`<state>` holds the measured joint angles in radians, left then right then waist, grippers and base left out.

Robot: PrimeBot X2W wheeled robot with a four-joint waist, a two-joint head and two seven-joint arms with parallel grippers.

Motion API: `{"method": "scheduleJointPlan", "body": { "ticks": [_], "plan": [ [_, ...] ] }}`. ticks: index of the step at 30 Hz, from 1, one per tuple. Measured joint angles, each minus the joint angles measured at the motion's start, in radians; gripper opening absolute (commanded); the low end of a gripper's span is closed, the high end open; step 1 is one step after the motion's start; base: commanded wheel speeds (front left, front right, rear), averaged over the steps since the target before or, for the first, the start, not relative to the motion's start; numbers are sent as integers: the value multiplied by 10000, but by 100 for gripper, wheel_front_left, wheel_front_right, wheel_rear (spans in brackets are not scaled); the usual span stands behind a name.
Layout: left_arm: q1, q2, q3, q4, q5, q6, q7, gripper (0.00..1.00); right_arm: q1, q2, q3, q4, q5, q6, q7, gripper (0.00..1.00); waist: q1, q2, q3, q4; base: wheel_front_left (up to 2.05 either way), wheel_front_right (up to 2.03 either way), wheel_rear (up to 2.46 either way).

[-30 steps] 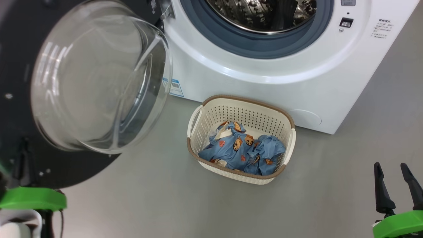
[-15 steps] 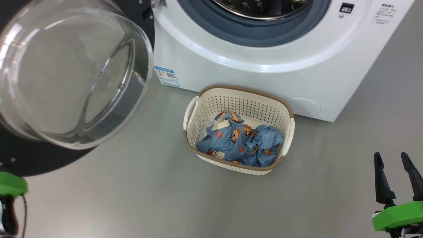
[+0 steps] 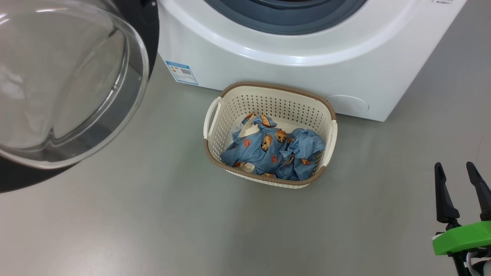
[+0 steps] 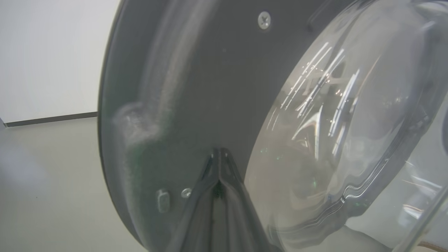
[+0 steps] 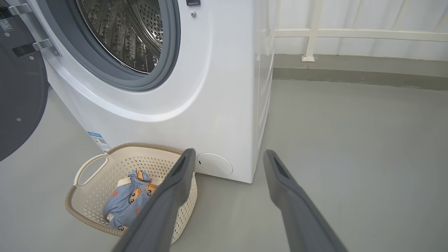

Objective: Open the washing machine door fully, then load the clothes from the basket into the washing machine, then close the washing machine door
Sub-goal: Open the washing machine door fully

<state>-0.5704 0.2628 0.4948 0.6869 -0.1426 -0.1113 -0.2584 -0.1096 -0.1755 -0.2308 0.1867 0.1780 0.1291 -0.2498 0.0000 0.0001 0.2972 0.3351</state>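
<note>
Head: washing machine door (image 3: 57, 76) swung open left, glass bowl facing camera; basket (image 3: 268, 85), long axis along washing machine (image 3: 268, 65) front, on grey floor (image 3: 153, 222), clothes (image 3: 268, 151) inside. Right end effector (image 3: 453, 165) wide open, empty.
Left wrist: left end effector (image 4: 218, 150) pinched shut, empty, at door's dark face.
Right wrist: railing (image 5: 350, 34) beyond.

The floor (image 3: 153, 222) is a smooth, matt grey surface. In the left wrist view, a plain white wall (image 4: 52, 52) meets it along a dark skirting strip (image 4: 52, 119). In the right wrist view, a white rail (image 5: 367, 34) with an upright post (image 5: 312, 31) stands on a low grey kerb (image 5: 350, 66) at the floor's far edge.
</note>
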Motion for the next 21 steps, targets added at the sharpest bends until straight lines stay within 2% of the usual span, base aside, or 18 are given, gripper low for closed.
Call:
{"method": "scheduleJointPlan", "body": {
  "ticks": [5, 11, 21],
  "plan": [
    [-246, 230, 174, 380, 148, -38, 0, 0, -163, -50, 128, 13, -6, 0, 0, 100, 0, -1, 123, -132, 0, 0, 0],
    [-320, 249, 244, 518, 174, -125, 0, 0, -214, -59, 201, 40, -6, 0, 0, 100, 0, 0, -13, -171, 0, 0, 0],
    [519, -171, 274, -69, 125, -167, 0, 0, -144, 79, 399, 161, 6, 0, 0, 100, 0, 0, -605, -162, 0, 0, 0]
  ]
}}
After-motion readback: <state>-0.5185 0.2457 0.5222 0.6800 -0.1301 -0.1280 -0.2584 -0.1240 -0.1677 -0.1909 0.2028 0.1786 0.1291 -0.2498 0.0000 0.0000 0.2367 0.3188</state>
